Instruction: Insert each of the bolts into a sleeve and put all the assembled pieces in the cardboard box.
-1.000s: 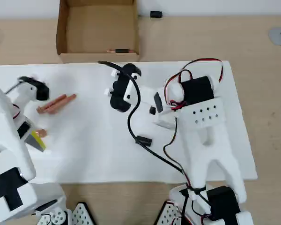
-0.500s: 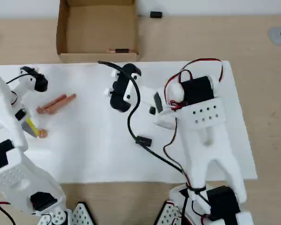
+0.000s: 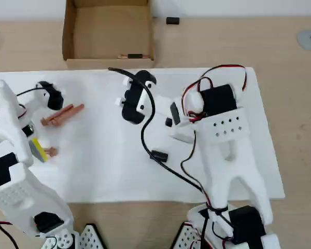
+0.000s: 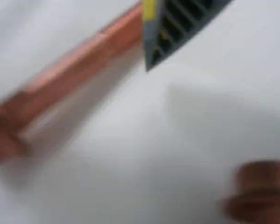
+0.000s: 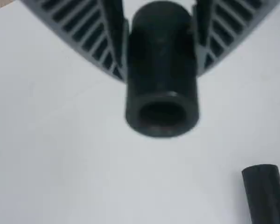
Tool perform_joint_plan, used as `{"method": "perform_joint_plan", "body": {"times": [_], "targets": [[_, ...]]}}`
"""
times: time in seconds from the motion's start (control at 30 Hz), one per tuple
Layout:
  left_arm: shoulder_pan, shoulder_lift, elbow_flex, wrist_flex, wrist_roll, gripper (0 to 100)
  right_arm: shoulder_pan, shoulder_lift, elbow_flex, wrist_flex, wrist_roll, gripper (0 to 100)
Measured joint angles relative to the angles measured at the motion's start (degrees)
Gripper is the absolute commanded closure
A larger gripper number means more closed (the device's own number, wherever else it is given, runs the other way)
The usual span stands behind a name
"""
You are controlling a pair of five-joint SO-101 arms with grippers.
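A copper bolt (image 3: 50, 152) lies on the white mat right beside my left gripper (image 3: 39, 150) at the mat's left edge. In the left wrist view a bolt (image 4: 70, 79) runs up to the gripper (image 4: 177, 28), and a second bolt head (image 4: 261, 191) sits apart from it. Two more bolts (image 3: 62, 114) lie together just beyond. My right gripper (image 5: 161, 70) is shut on a black sleeve (image 5: 161, 93) low over the mat's middle. Another sleeve (image 5: 266, 191) lies close by. The cardboard box (image 3: 68, 36) stands behind the mat with one assembled piece (image 3: 132, 56) against its near wall.
The white mat (image 3: 103, 171) covers the table's middle. A black cable (image 3: 145, 140) snakes from the right arm's wrist camera (image 3: 135, 98) across the mat toward the arm's base. A small black piece (image 3: 172, 21) lies on the bare table right of the box.
The left arm has swung and turned at the mat's left edge, its wrist camera moving right toward the two bolts. The bolt beside its gripper shifted slightly right. The right arm has kept still.
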Motion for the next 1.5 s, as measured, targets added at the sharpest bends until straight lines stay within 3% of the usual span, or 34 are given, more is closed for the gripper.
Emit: {"method": "perform_joint_plan", "body": {"times": [0.17, 0.47, 0.73, 0.97, 1.13, 1.37, 1.5], "targets": [[0.44, -0.09, 1.67, 5.54, -1.32, 83, 0.0, 0.0, 0.0, 0.0, 0.0, 98.7], [0.44, -0.44, 5.98, 6.77, -1.32, 86, 0.0, 0.0, 0.0, 0.0, -0.35, 98.7], [0.44, -0.44, 5.98, 6.77, -1.32, 77, 0.0, 0.0, 0.0, 0.0, -0.53, 98.7], [0.97, -6.95, 4.92, 6.51, -1.32, 77, 0.0, 0.0, 0.0, 0.0, -1.23, 98.7], [2.37, -9.49, 4.84, -1.58, 0.0, 83, 0.0, 0.0, 0.0, 0.0, -1.41, 98.7], [8.09, -10.2, 8.97, -21.8, 18.2, 94, 0.0, 0.0, 0.0, 0.0, -1.93, 98.7], [11.69, -10.37, 10.99, -22.42, 23.65, 99, 0.0, 0.0, 0.0, 0.0, -2.11, 98.7]]}}
